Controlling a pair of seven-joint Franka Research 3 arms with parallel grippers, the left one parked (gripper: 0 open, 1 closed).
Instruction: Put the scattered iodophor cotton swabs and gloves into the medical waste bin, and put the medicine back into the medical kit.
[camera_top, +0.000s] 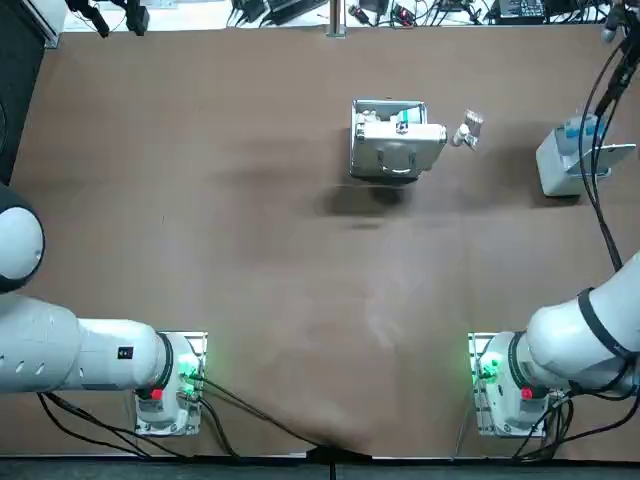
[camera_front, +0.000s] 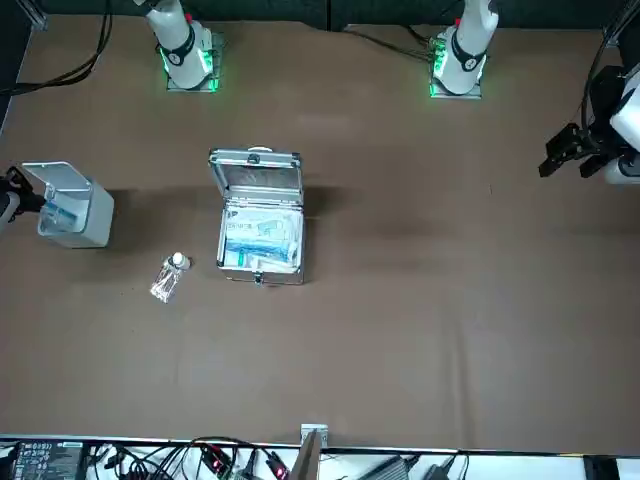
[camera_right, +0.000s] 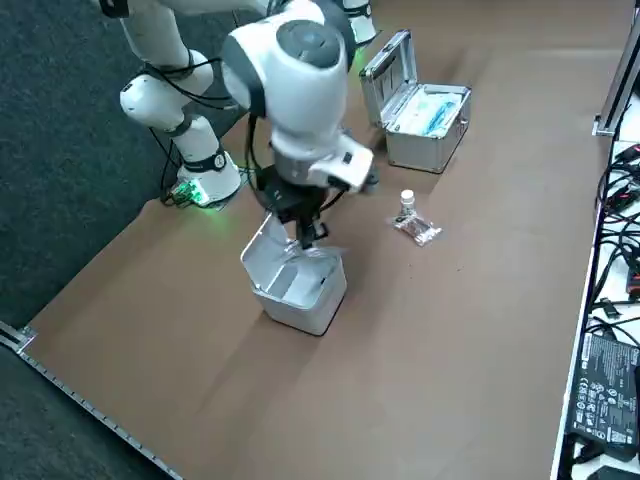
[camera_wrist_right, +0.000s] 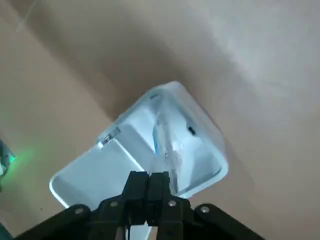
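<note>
My right gripper (camera_right: 308, 236) hangs just above the open white waste bin (camera_right: 297, 290) at the table's right side. In the wrist view the gripper (camera_wrist_right: 148, 178) is shut, and a thin clear glove (camera_wrist_right: 167, 147) seems to trail from the fingertips down into the bin (camera_wrist_right: 202, 122). Something blue lies inside the bin (camera_front: 72, 210). A small medicine bottle (camera_top: 466, 130) (camera_front: 172, 277) (camera_right: 407, 204) lies on the table between the bin and the kit, with clear wrapping beside it. The silver medical kit (camera_top: 398, 150) (camera_front: 256, 182) (camera_right: 428, 150) stands open with packets inside.
The bin's lid (camera_right: 262, 250) is flipped open toward the arm. Black cables (camera_top: 598, 190) run from the right arm over the bin area. The table's far edge (camera_front: 320, 440) carries cables and electronics. Brown tabletop (camera_top: 250, 250) spreads left of the kit.
</note>
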